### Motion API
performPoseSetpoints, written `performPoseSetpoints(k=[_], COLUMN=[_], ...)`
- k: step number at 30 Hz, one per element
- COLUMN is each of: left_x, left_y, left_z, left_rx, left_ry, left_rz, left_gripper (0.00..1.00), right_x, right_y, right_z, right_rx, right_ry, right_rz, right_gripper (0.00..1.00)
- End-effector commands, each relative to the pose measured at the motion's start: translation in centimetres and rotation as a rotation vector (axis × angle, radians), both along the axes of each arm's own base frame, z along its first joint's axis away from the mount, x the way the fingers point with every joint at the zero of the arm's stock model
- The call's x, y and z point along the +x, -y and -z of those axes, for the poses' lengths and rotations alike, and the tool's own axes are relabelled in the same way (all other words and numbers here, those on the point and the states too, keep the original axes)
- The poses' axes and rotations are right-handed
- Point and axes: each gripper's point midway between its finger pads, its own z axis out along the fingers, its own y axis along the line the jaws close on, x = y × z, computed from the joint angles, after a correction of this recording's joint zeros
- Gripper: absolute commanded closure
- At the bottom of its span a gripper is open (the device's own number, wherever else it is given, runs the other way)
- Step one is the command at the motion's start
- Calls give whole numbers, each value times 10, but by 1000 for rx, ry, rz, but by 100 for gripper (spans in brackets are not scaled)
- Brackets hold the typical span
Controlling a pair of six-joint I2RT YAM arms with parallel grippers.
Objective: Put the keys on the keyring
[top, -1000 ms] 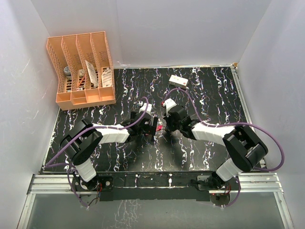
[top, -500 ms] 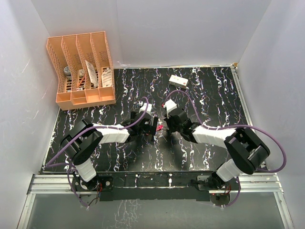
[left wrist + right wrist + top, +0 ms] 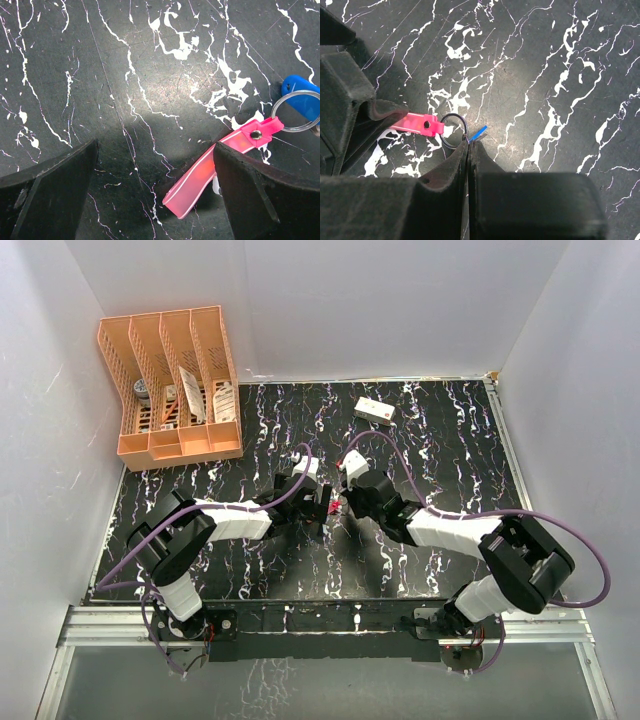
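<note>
Threading step is in hand. The keyring [image 3: 297, 111] is seen lying on the black marbled table [image 3: 125, 75], mid-table between the two arms. The pink strap [image 3: 210, 172] is apparently already hooked onto it by its riveted loop. The blue key [image 3: 299, 89] is found right at the ring and overlapping it; whether it is threaded on cannot be told. The right gripper [image 3: 469, 146] is fully closed. A thin blue edge is seen poking out from its tips, so the blue key is judged to be pinched there, though the contact itself is hidden. The left gripper [image 3: 155, 147] is spread wide with nothing gripped. The pink strap is bracketed by its fingers, close against one finger [image 3: 260, 190]. Next move, as judged: the left fingers are to be closed on the pink strap so the ring is steadied. The blue key's hole is then to be worked onto the ring's split end by the right gripper. Fine alignment is called for, since the parts are small and likely to slide on the smooth top.
</note>
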Motion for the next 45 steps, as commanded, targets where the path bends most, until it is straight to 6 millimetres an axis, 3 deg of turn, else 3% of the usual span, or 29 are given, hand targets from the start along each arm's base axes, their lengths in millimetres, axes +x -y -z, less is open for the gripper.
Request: performPoseSetpoints(k=[1,18,30,37,45], left_x=[-24,-22,-19,-15,-12], left_y=[-20,-28,-39,-45,-46], left_z=[33,28,9,-15,-60], left_rx=[94,105,95,64,-42], left_ry=[-112,-90,-42,3,108], left_rz=[7,-28,-89,-125,-129], left_gripper=[2,1,1,1,1], right_x=[14,9,8,8,9], right_y=[-3,-7,-4,-2,-3], right_z=[-33,-43,-56,-69,-93], right_rx=[31,11,7,12,13], right_ry=[131,176,207,237,277], right_rz=[14,-10,0,13,22], right_gripper=[100,100,100,100,100])
